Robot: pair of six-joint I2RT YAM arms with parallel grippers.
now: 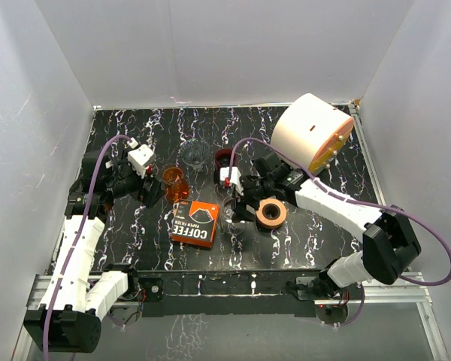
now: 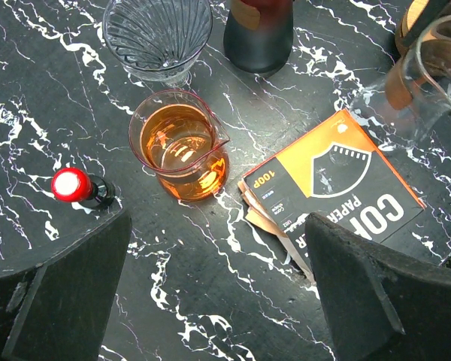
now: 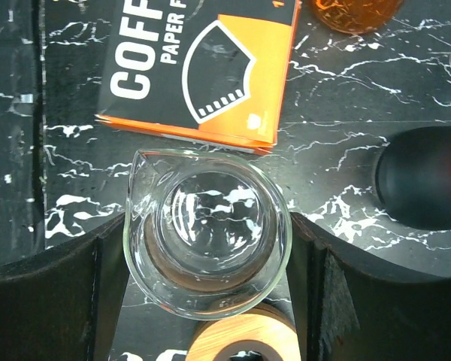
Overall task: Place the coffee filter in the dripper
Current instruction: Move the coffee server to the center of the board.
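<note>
Straddling the glass server (image 3: pixel 209 214), my right gripper (image 3: pixel 207 256) has one jaw on each side of it, the pads at or almost at the glass. Whether they bear on it yet I cannot tell. My left gripper (image 2: pixel 210 256) hangs spread wide with nothing in it, over the desk (image 2: pixel 210 316) near the orange beaker (image 2: pixel 179 147) and the filter box (image 2: pixel 338 188). The coffee filters (image 2: pixel 264 214) are in that box, brown edges poking out of its open end. The dripper (image 2: pixel 158 34) stands upright and empty beyond the beaker.

I take this step to be getting hold of the server, likely to move it. To do it well I should squeeze gently and evenly, because thin round glass will probably slip or crack under a lopsided pinch. The spout points toward the box, off the line of the jaws, so the pads can stay on the round wall. The wooden ring (image 3: pixel 237 338) lies just to the right of the server, and the box is just to the left of it. I should therefore lift straight up, keeping the server level, before going sideways.
</note>
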